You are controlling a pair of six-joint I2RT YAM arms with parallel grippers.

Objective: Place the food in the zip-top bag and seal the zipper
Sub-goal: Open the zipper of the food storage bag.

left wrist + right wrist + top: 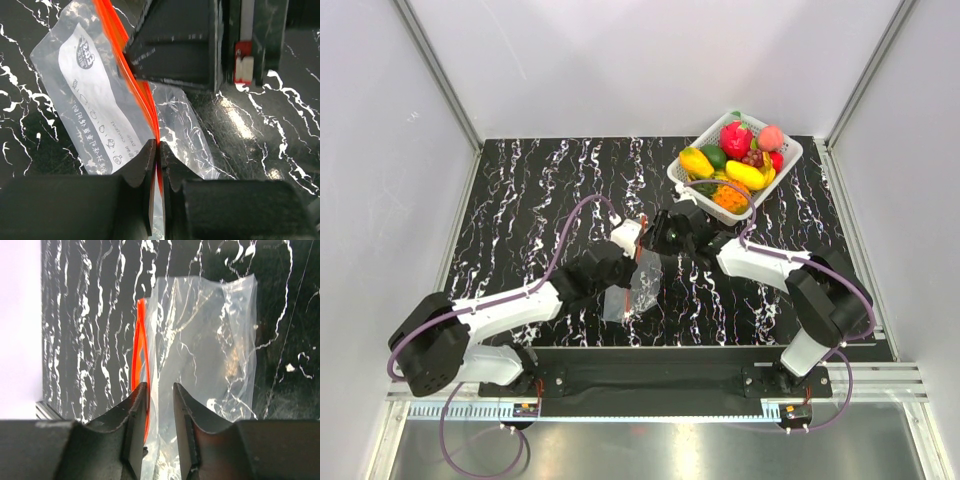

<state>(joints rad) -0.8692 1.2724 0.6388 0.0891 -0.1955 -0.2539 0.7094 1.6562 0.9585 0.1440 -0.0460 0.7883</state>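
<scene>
My left gripper [157, 150] is clamped on the zipper [127, 70], the pads pressed together with the orange strip pinched right at their tips. From that pinch the strip runs straight away from the gripper and up to the right arm's fingers at the far end. The clear bag [85, 100] fans out to either side of the strip, its printed panel lying off to the left of my left gripper.

My right gripper [159, 387] stands partly open, its two fingers straddling the bag's edge with a visible gap between them. Clear film passes through that gap. The zipper sits just inside the left finger and runs away ahead of the gripper, and there its two orange tracks bow slightly apart. Most of the bag spreads ahead and to the right of this gripper, over the dark marbled surface [540, 200]; I cannot tell whether it touches it.

From above, the two grippers meet nose to nose with the bag between them. The food [745, 160] is piled in the white basket [790, 158], beyond the right gripper and well apart from the bag.
</scene>
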